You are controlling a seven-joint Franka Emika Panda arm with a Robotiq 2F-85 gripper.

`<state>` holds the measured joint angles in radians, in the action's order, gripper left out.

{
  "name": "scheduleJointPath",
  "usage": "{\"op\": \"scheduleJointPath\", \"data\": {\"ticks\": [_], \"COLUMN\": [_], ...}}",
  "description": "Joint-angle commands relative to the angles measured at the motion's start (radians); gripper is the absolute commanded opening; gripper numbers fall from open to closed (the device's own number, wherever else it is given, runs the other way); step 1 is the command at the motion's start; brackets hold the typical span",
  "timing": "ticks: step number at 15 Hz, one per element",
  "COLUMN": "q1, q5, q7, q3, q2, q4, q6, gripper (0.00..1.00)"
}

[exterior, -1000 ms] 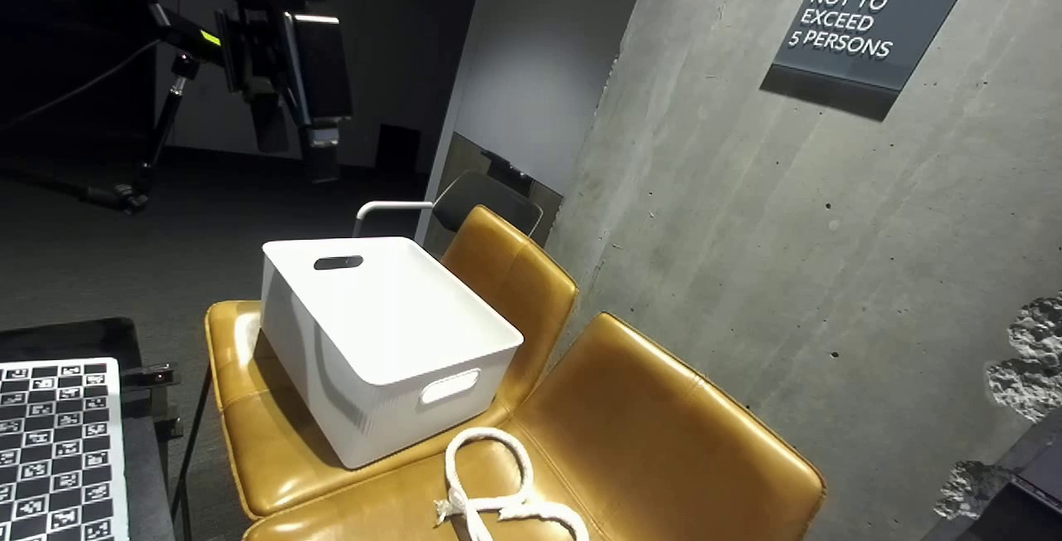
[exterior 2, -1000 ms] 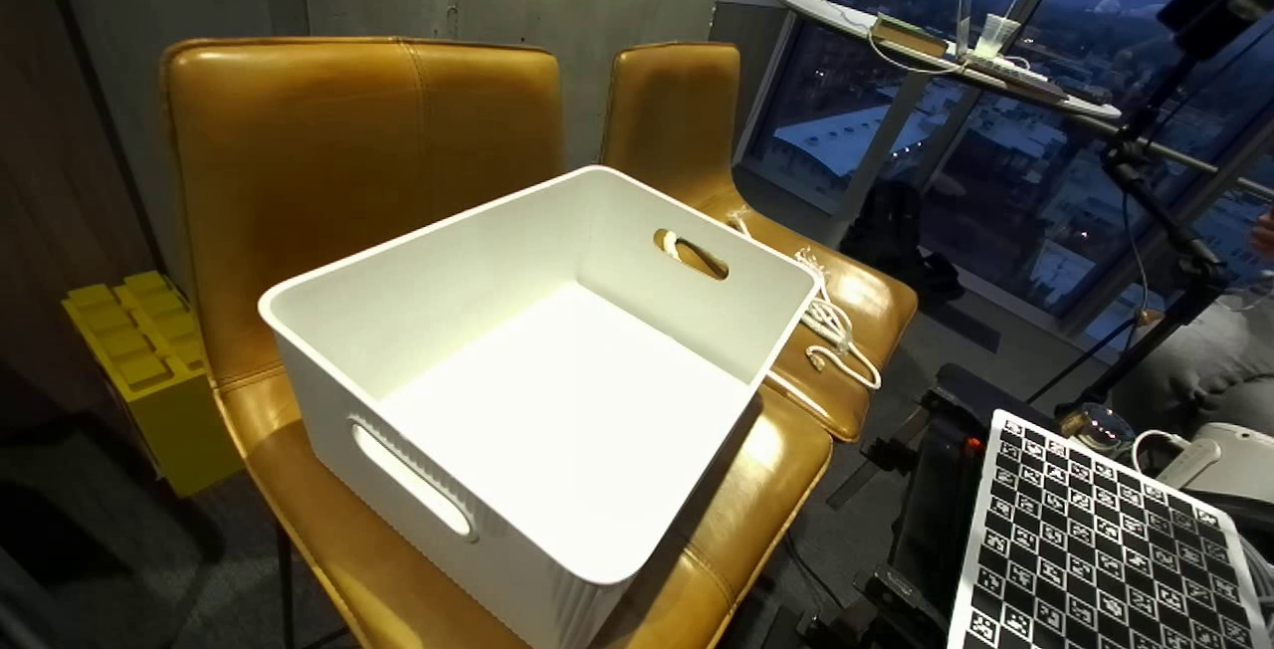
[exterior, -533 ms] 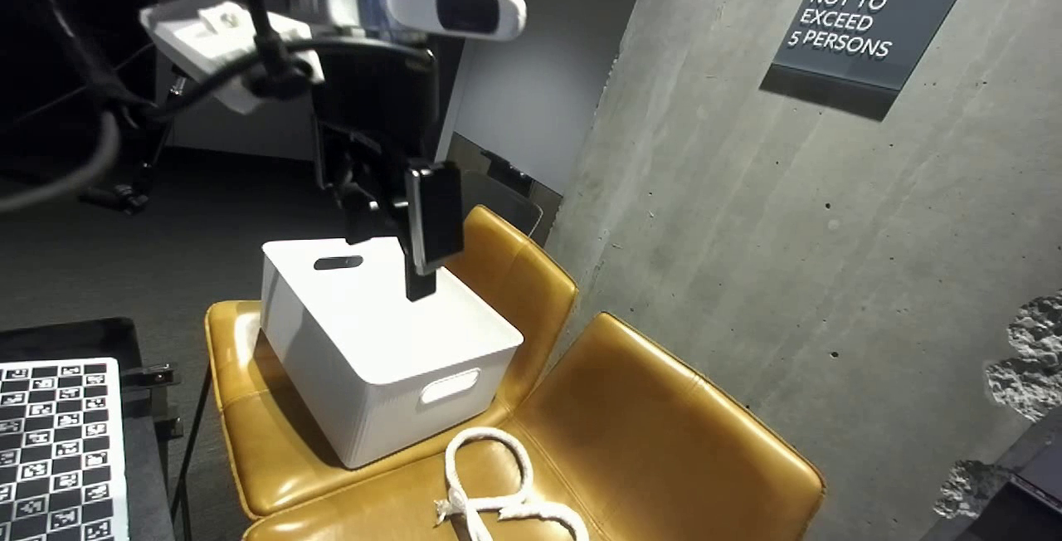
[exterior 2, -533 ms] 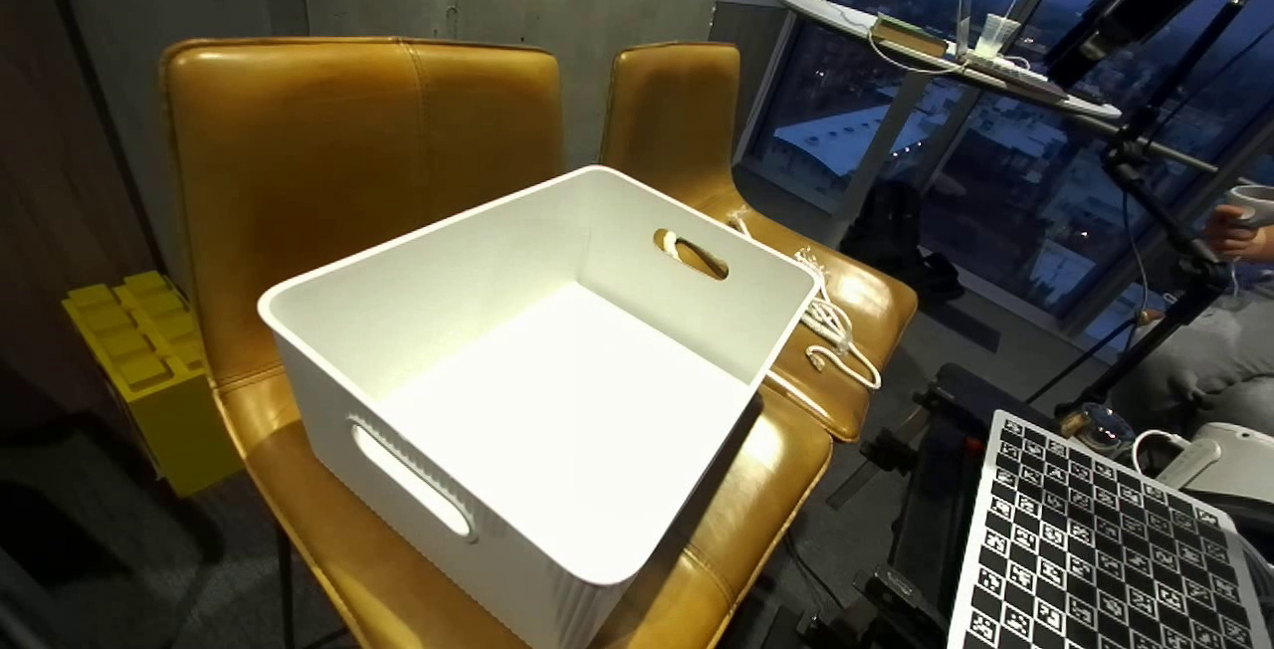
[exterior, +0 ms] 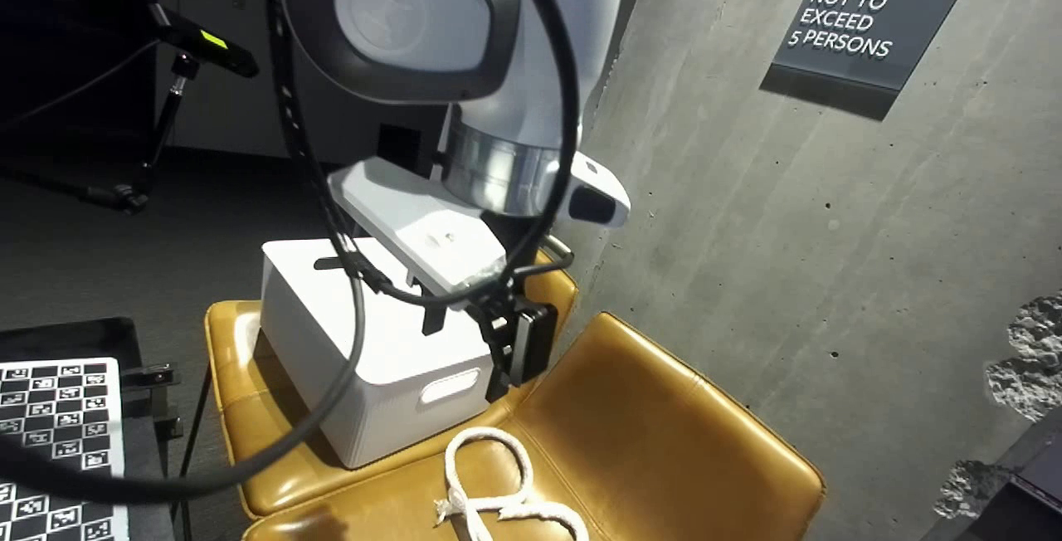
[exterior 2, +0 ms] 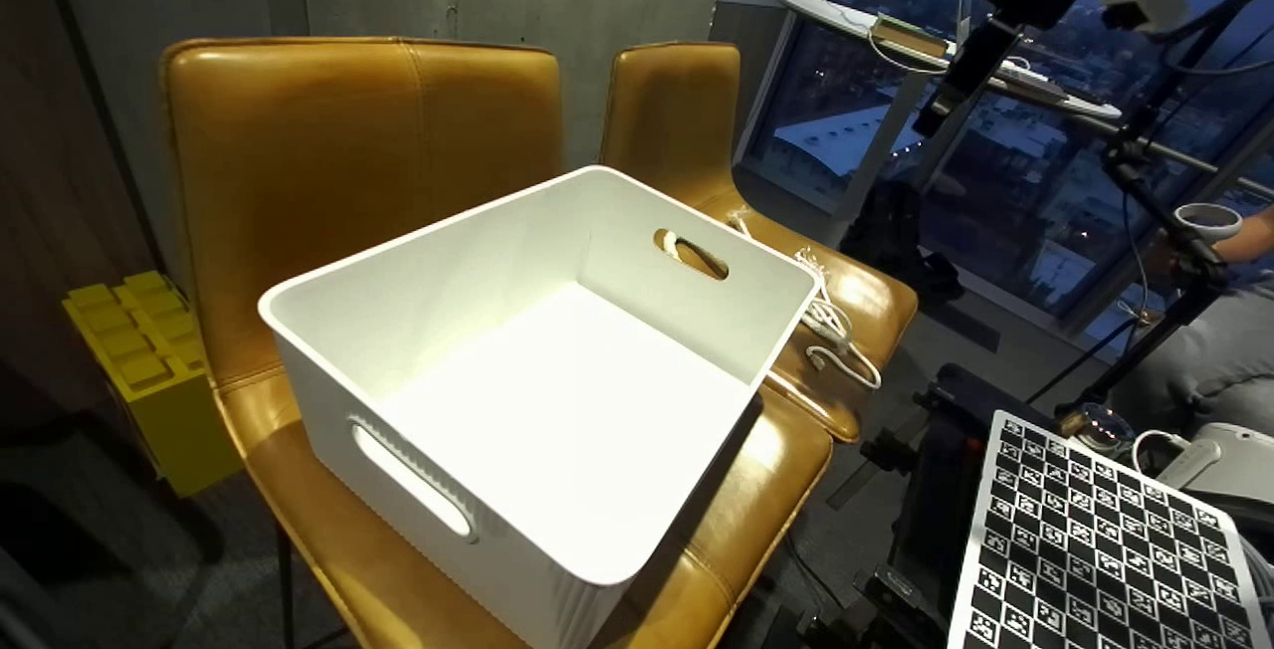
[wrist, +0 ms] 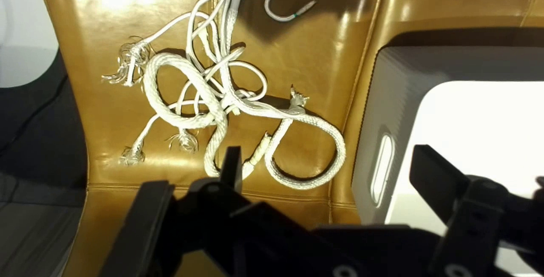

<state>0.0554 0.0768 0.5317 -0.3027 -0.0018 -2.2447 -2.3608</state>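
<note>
My black gripper [wrist: 328, 162] is open and empty, its two fingers wide apart in the wrist view. It hangs above the chairs, apart from everything below; in one exterior view it shows high up [exterior: 466, 354] [exterior 2: 936, 111]. A bundle of white ropes [wrist: 304, 183], some thick and looped, some thin with frayed ends, lies on a tan leather chair [wrist: 114, 130]. The ropes also show in an exterior view [exterior: 485, 433], and behind the bin [exterior 2: 836, 321]. A white bin [wrist: 384, 107] with slot handles stands on the neighbouring chair; its inside looks bare [exterior 2: 338, 400].
A checkered marker board [exterior: 58, 450] lies beside the chairs. A concrete wall [exterior: 747, 234] stands behind the chair backs. A yellow brick-shaped box [exterior 2: 189, 430] is on the floor. A person holding a controller [exterior 2: 1209, 221] sits near a camera stand. A black cable [exterior: 348, 375] loops from the arm.
The arm has swung down across the bin toward the rope chair. The gripper stays open. In an exterior view, the person's controller has come into sight and moved lower and leftward.
</note>
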Motion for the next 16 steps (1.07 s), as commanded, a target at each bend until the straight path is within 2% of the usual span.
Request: {"op": "scheduleJointPath", "data": {"ticks": [1, 8, 16], "q1": [0.072, 0.2, 0.237], "q5": [0.02, -0.042, -0.088], "q7": [0.032, -0.014, -0.097], "q3": [0.051, 0.127, 0.169], "q2": [0.214, 0.51, 0.771], "q4": [0.18, 0.447, 0.699], "q6": [-0.013, -0.023, -0.016], "gripper": [1.0, 1.0, 1.0]}}
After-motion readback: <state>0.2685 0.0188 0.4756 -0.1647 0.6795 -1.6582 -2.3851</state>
